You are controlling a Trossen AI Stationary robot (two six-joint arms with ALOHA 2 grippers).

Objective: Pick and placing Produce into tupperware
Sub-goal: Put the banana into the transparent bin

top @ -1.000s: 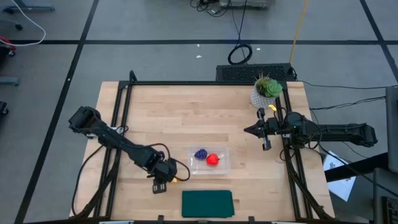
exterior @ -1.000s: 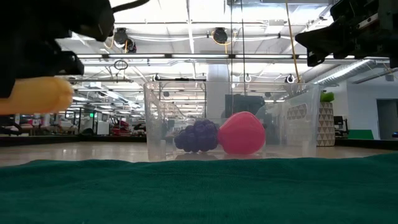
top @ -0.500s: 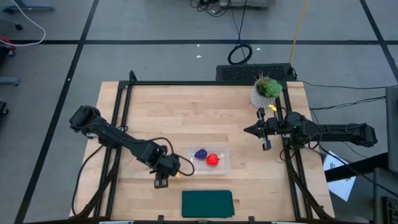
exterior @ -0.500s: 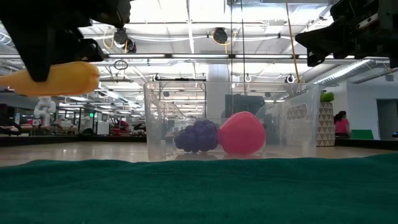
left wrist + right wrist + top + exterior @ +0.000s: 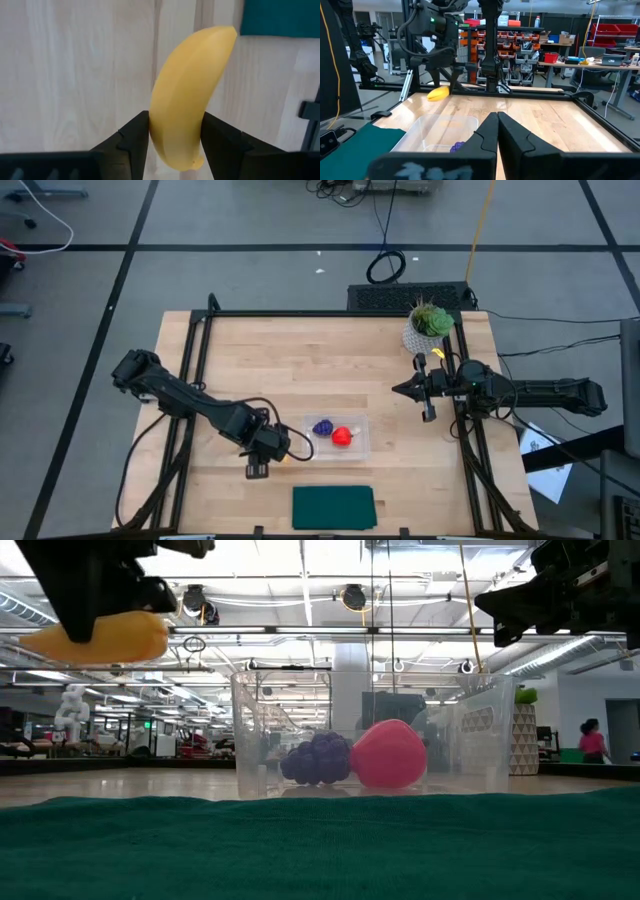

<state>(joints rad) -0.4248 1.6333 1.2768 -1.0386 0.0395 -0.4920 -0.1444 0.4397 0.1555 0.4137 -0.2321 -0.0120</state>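
1. At the left of the wooden table (image 5: 300, 370), the left arm reaches in from the left edge toward the near middle. The left gripper (image 5: 268, 452) pinches the yellow banana (image 5: 187, 95) between its two dark fingers (image 5: 131, 142). The banana is held above the tabletop, just left of the tupperware, with its free end pointing toward the green mat.

2. In the low view the banana (image 5: 95, 638) hangs in the air, higher than the container's rim and to its left.

3. Near the table's front edge, right of the left gripper, lies a flat dark green mat (image 5: 333, 507).

4. Just beyond the mat stands the tupperware (image 5: 361, 442), a clear shallow rectangular container resting on the table. Inside it sit the purple grape cluster (image 5: 322, 428) on the left and the red strawberry (image 5: 342, 436) on the right, side by side, close enough that they look to be touching.

5. At the far right corner stands a green potted plant (image 5: 428, 323) in a white pot.

6. Just nearer than the plant, the right arm reaches in from the right edge. The right gripper (image 5: 402, 390) hovers above the table with its fingers pressed together, holding nothing, well apart from the container.
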